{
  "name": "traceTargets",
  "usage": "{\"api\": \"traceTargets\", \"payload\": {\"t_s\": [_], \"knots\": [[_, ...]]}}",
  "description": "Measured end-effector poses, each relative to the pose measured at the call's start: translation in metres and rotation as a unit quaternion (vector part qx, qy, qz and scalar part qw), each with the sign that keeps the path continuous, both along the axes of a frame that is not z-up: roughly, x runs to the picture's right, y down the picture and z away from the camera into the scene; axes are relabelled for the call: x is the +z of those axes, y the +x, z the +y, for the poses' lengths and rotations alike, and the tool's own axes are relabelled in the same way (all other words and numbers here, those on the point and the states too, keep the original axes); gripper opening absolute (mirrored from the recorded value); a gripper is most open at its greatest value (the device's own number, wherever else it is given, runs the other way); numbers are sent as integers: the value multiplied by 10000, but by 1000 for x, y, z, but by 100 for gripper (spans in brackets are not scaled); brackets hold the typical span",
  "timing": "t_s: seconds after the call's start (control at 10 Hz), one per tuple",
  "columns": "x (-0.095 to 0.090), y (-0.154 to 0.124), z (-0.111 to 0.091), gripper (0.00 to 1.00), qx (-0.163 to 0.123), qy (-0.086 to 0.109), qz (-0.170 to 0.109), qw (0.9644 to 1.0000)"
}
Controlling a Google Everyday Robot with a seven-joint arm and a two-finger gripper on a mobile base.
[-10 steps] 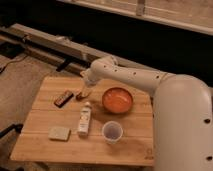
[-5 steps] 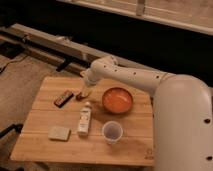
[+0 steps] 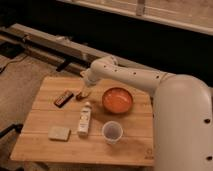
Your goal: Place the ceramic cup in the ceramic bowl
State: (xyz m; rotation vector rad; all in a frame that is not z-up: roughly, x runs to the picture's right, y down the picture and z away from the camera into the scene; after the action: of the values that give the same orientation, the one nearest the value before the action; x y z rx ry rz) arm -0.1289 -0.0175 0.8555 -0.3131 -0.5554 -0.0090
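The ceramic cup (image 3: 112, 132) is small, pale and round. It stands upright on the wooden table (image 3: 45, 145) near the front, right of centre. The ceramic bowl (image 3: 118, 100) is orange-red and glossy and sits just behind the cup. My gripper (image 3: 83, 92) hangs from the white arm (image 3: 130, 77) over the back middle of the table. It is left of the bowl and well behind and left of the cup. It holds nothing that I can see.
A white bottle with a label (image 3: 85, 118) lies left of the cup. A pale sponge-like block (image 3: 59, 133) lies at the front left. A dark flat bar (image 3: 63, 98) lies at the back left, near the gripper. Dark rails run behind the table.
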Motion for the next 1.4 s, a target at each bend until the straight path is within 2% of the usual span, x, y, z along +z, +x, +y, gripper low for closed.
{"api": "traceTargets", "payload": {"t_s": [1.2,1.3,1.4], "knots": [[0,0,0,80,-5,-6,-3,10000],[0,0,-2,80,-49,-23,-14,10000],[-3,3,-7,80,-208,-25,-6,9998]]}}
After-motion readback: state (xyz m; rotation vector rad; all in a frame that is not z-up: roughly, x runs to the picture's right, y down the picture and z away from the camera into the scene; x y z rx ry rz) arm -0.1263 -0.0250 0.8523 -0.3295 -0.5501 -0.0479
